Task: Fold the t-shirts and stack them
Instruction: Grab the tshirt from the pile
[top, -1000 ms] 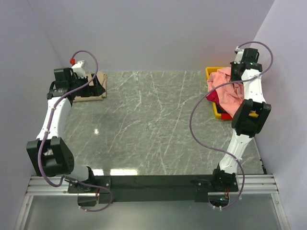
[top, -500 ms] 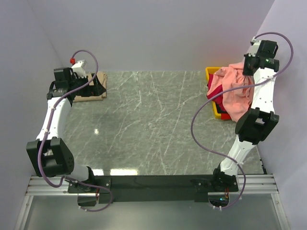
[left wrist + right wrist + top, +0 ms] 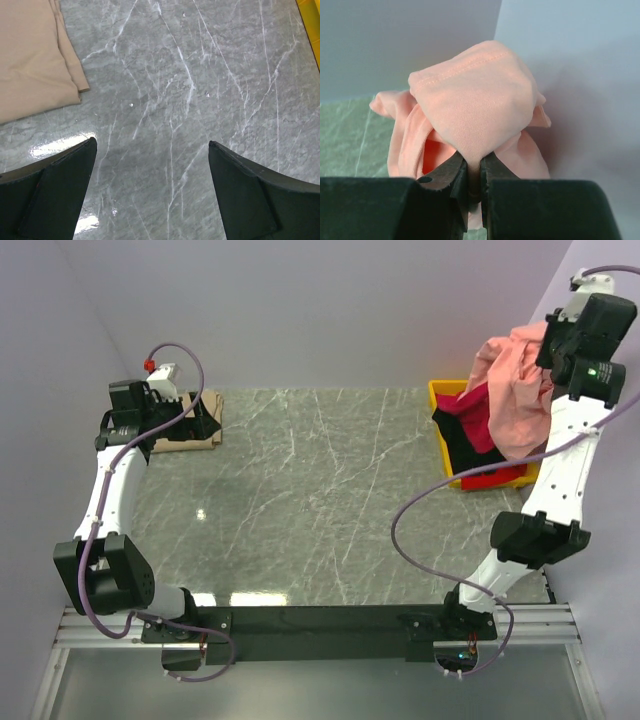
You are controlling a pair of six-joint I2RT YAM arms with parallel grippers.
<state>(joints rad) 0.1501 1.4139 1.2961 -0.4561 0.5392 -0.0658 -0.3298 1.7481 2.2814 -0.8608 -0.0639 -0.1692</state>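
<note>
Holding up a pink tee (image 3: 515,390) with the right tool (image 3: 475,174), pinched shut on a fold of it.
Hanging in a bunch high over the yellow bin (image 3: 447,445) at the far right corner of the surface (image 3: 320,490); hard to tell if touching the red tee (image 3: 478,430) down in the bin. Over at the far left corner, left tool (image 3: 152,165) wide open and gripping nothing, well above the bare surface, near a folded tan tee (image 3: 30,55) lying flat.
</note>
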